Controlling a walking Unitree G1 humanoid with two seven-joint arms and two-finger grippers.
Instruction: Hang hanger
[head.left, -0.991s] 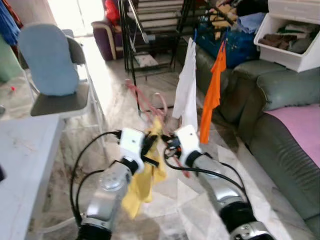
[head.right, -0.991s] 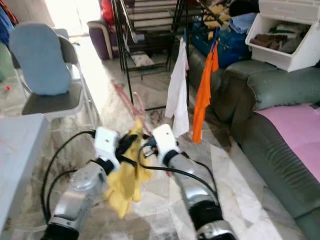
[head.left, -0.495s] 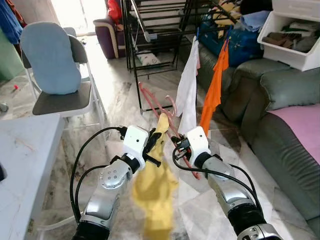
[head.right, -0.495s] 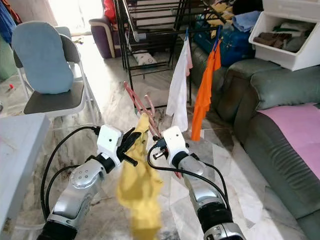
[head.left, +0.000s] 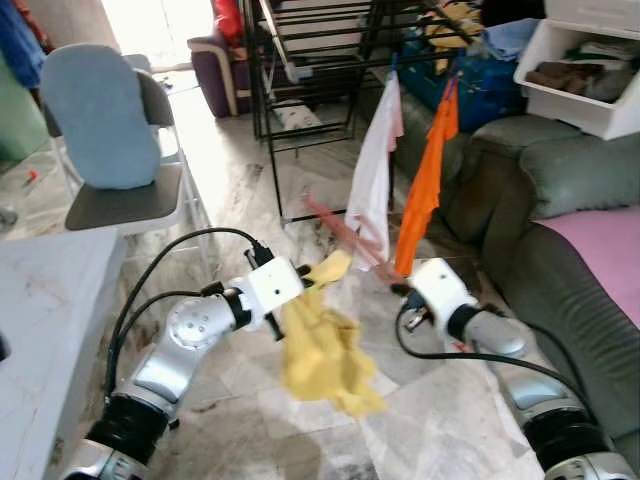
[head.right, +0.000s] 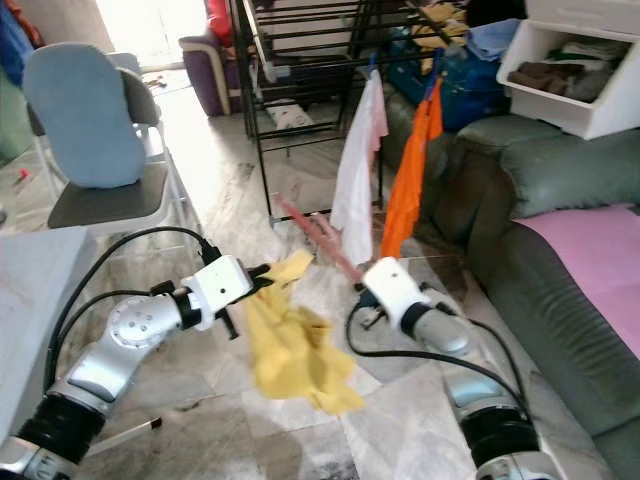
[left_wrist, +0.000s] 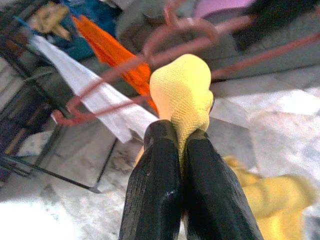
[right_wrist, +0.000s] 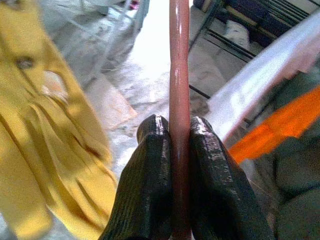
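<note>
My left gripper (head.left: 308, 277) is shut on the top corner of a yellow garment (head.left: 322, 345), which hangs crumpled below it over the floor. The left wrist view shows the black fingers (left_wrist: 155, 165) pinching the yellow cloth (left_wrist: 182, 92), with the pink-red hanger (left_wrist: 185, 37) just beyond. My right gripper (head.left: 402, 283) is shut on that hanger (head.left: 345, 230), which points up and left toward the drying rack (head.left: 300, 60). In the right wrist view the hanger's bar (right_wrist: 179, 75) runs straight between the shut fingers (right_wrist: 150, 165). The two grippers are apart.
A white garment (head.left: 372, 170) and an orange one (head.left: 425, 180) hang on the black rack. A green sofa (head.left: 570, 260) with a pink cover lies at the right, a folding chair (head.left: 110, 140) at the left, a white table (head.left: 40, 320) at the near left.
The two grippers have separated: the right one drew the hanger to the right, the left one turned almost in place with the yellow garment, which now hangs crumpled below it.
</note>
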